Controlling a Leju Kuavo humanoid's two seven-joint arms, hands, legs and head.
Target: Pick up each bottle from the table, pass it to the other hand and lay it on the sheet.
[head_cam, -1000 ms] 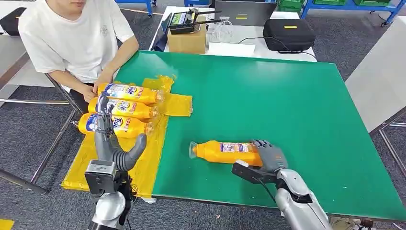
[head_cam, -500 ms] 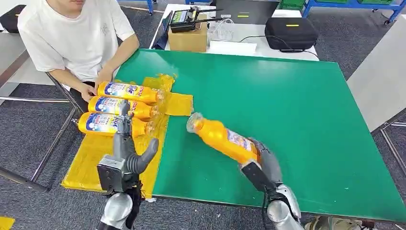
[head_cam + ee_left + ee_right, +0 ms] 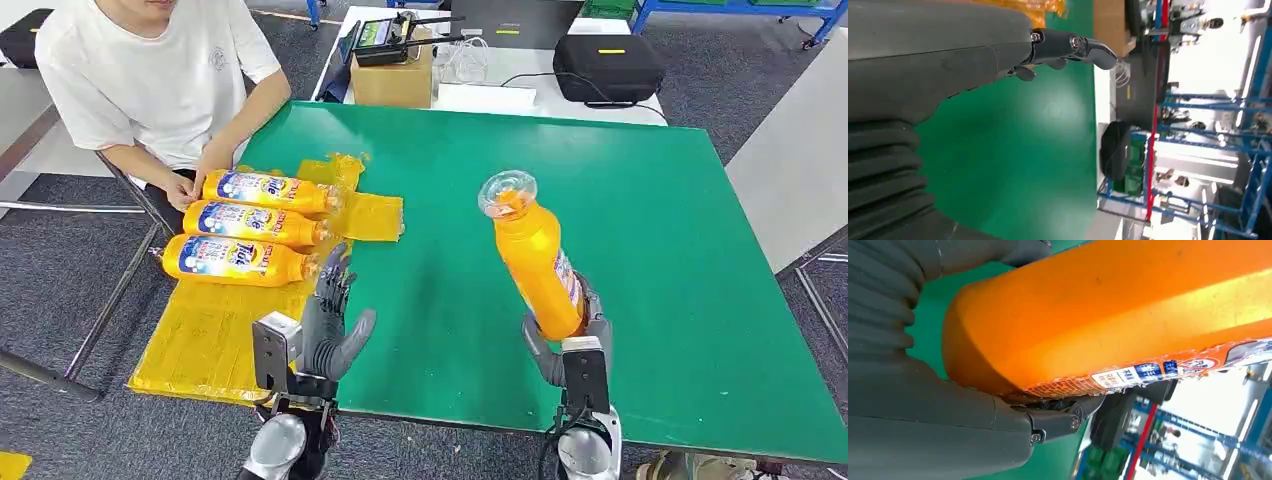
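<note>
My right hand (image 3: 566, 335) grips an orange bottle (image 3: 536, 257) by its base and holds it nearly upright above the green table (image 3: 620, 200), clear cap toward the camera. In the right wrist view the orange bottle (image 3: 1108, 310) lies across the right hand (image 3: 948, 405). My left hand (image 3: 330, 318) is raised over the table's near left part, fingers apart and holding nothing; the left hand (image 3: 948, 55) shows spread fingers in the left wrist view. Three orange bottles (image 3: 270, 190) (image 3: 262, 224) (image 3: 240, 260) lie side by side on the yellow sheet (image 3: 215, 335).
A person in a white shirt (image 3: 160, 80) sits at the table's far left corner, hands beside the sheet. A cardboard box (image 3: 392, 82) with a radio on it and a black case (image 3: 608, 68) stand on the white table behind. Grey floor surrounds the table.
My right hand lifted the bottle off the table and swung it from lying to nearly upright. My left hand moved right, from over the sheet to over the green table.
</note>
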